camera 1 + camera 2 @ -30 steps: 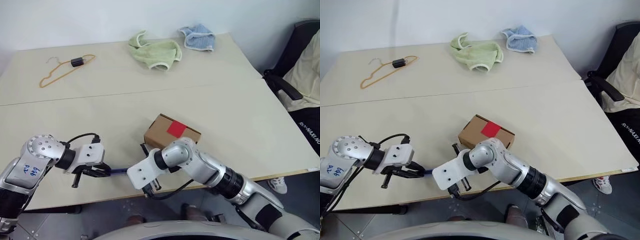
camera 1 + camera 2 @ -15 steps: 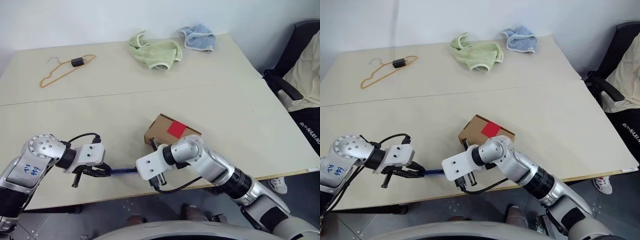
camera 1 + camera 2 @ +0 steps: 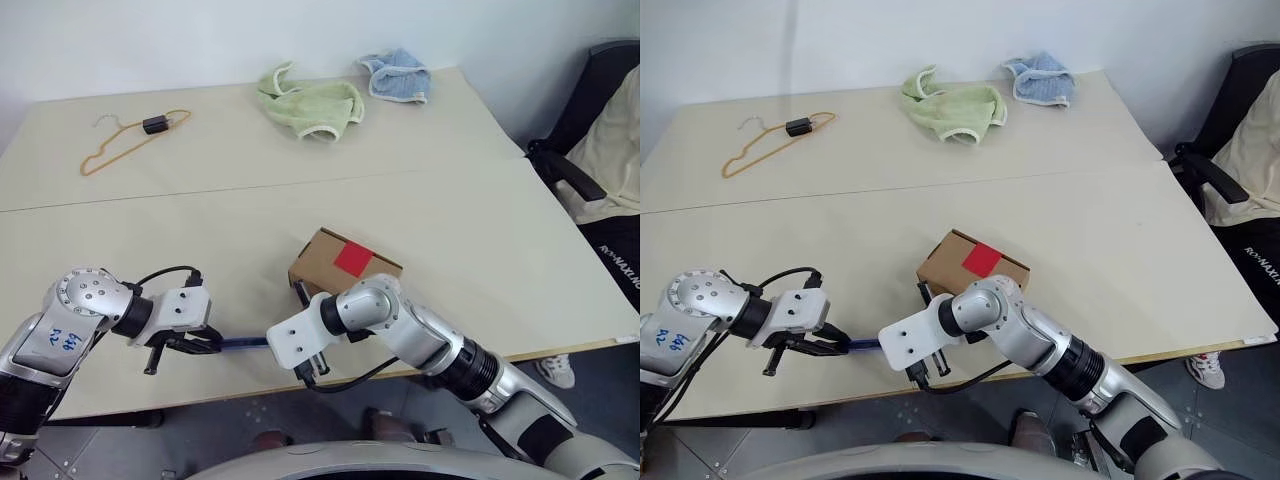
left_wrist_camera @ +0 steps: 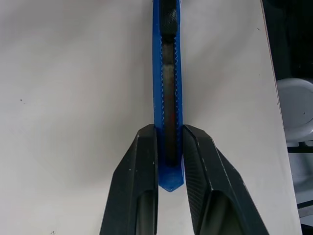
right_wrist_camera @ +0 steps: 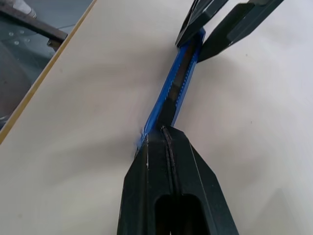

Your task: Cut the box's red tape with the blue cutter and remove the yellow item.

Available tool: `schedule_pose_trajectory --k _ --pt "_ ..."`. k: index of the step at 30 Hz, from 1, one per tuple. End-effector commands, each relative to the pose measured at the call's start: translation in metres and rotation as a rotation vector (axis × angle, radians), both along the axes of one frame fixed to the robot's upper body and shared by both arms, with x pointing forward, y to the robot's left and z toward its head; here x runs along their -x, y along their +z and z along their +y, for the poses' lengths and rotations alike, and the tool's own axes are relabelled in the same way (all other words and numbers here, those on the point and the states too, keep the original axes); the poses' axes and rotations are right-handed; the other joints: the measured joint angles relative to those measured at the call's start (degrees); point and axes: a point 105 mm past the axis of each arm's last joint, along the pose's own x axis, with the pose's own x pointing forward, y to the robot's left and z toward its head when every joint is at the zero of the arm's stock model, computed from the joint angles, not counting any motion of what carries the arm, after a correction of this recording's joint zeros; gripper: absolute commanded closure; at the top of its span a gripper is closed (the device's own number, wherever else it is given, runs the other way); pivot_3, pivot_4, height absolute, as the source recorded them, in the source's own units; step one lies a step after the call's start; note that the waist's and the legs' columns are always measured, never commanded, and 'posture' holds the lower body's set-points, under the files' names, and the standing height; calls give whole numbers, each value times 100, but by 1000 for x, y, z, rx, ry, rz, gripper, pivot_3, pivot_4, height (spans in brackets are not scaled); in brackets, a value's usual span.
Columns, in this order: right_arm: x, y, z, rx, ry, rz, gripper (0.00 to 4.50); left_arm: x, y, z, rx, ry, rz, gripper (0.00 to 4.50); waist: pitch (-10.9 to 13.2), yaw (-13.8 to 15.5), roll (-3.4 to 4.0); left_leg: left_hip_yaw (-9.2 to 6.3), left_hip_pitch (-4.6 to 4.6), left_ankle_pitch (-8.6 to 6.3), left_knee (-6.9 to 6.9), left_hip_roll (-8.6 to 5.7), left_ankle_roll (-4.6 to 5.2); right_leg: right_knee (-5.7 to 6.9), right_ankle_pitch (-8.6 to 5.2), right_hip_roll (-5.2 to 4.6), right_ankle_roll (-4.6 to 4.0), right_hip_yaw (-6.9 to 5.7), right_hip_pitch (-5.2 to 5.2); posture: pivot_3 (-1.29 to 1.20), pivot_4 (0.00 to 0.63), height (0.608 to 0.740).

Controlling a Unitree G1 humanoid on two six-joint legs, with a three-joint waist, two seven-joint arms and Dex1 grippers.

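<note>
Cutter [image 4: 167, 88] first: the blue cutter is held up just over the table [image 3: 480, 250], near the front edge. It is thin and blue, with a dark strip down its middle. The left gripper [image 4: 169, 147] has its two black fingers [image 4: 139, 176] pinched on the back end of the cutter, one on each side. The cutter's little pointed tail pokes out between them.

The right gripper [image 5: 168, 134] comes from the other side. Its two fingers are pressed tight together, with just a thin line between them. Their tips meet the other end of the blue cutter. It is hard to tell if they grip it or just touch it. So the cutter runs like a small bridge from one gripper to the other.

The box [image 3: 322, 262] sits on the table just behind the right arm's wrist. It is brown and closed. The red tape [image 3: 353, 259] is a small square stuck on its lid, and it looks whole.

Far back on the table lie a green cloth [image 3: 312, 103] and a blue cloth [image 3: 398, 75], close to each other. An orange hanger [image 3: 120, 143] with a small black clip lies at the back left, well away from the box. A dark chair [image 3: 590, 130] with something pale on it stands past the table's right side.
</note>
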Motion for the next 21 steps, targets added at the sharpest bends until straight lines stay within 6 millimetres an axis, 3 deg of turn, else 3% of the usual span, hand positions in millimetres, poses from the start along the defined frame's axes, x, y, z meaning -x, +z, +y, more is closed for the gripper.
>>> schedule_pose_trajectory --k 1,21 --pt "2 -5 6 2 21 -1 4475 16 -29 0 -36 -8 128 4090 -7 0 0 0 0 0 0 0 0 0 0 0 0 0 0 0 150 740" --pt "3 -4 27 -18 68 -2 4475 15 -30 -4 -26 -2 120 4090 -39 -5 12 1 5 0 0 1 0 4 0 0 -2 1 0 0 150 740"
